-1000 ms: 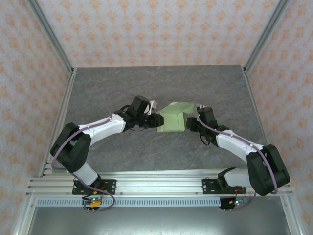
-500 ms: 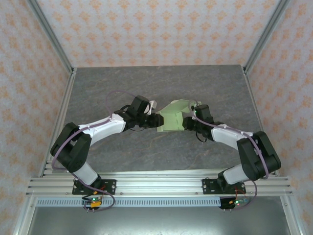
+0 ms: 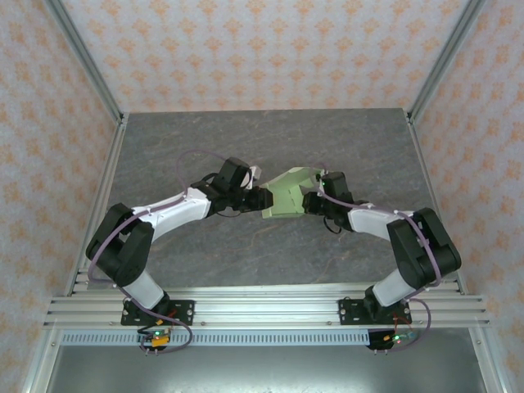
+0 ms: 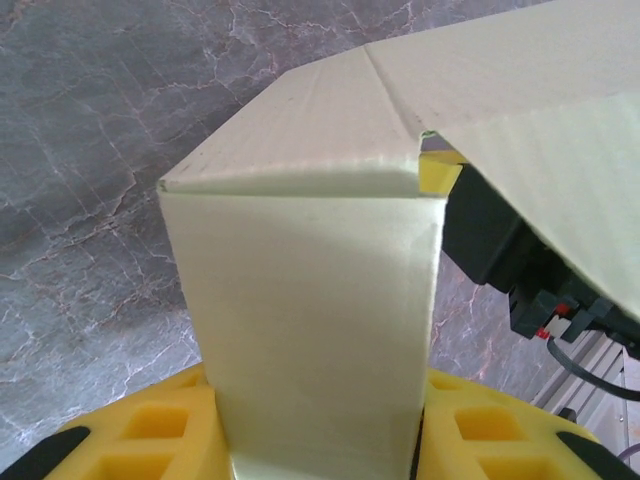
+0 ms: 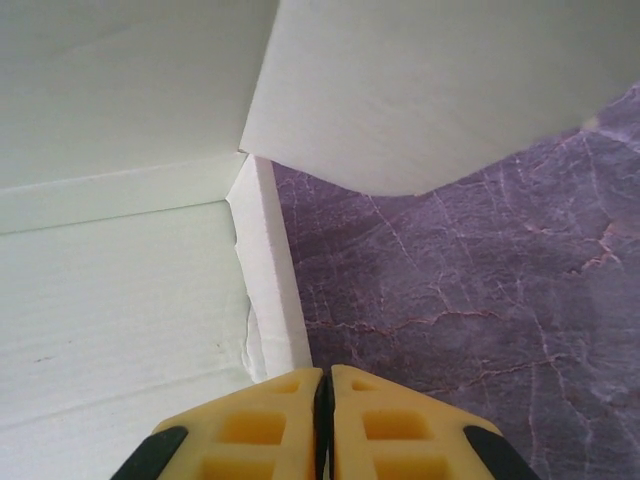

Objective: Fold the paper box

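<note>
The paper box [image 3: 288,196], pale green card, stands partly folded at the middle of the table with a flap raised at its far side. My left gripper [image 3: 264,199] meets it from the left. In the left wrist view a tall panel of the box [image 4: 300,300] fills the gap between the yellow fingers [image 4: 140,435], so my left gripper [image 4: 318,445] is shut on it. My right gripper [image 3: 309,201] is at the box's right side. Its jaws [image 5: 324,378] are pressed together, tips against a narrow edge strip [image 5: 270,270] of the box; no card shows between them.
The grey marbled table [image 3: 246,139] is bounded by aluminium posts and patterned walls at the back and sides. A metal rail [image 3: 262,307] carries both arm bases along the near edge. The right arm's black wrist [image 4: 490,240] sits just to the right of the box.
My right gripper has moved left, up against the box's right side, and its jaws have shut. The right elbow has swung inward. The left arm and its grip are unchanged.
</note>
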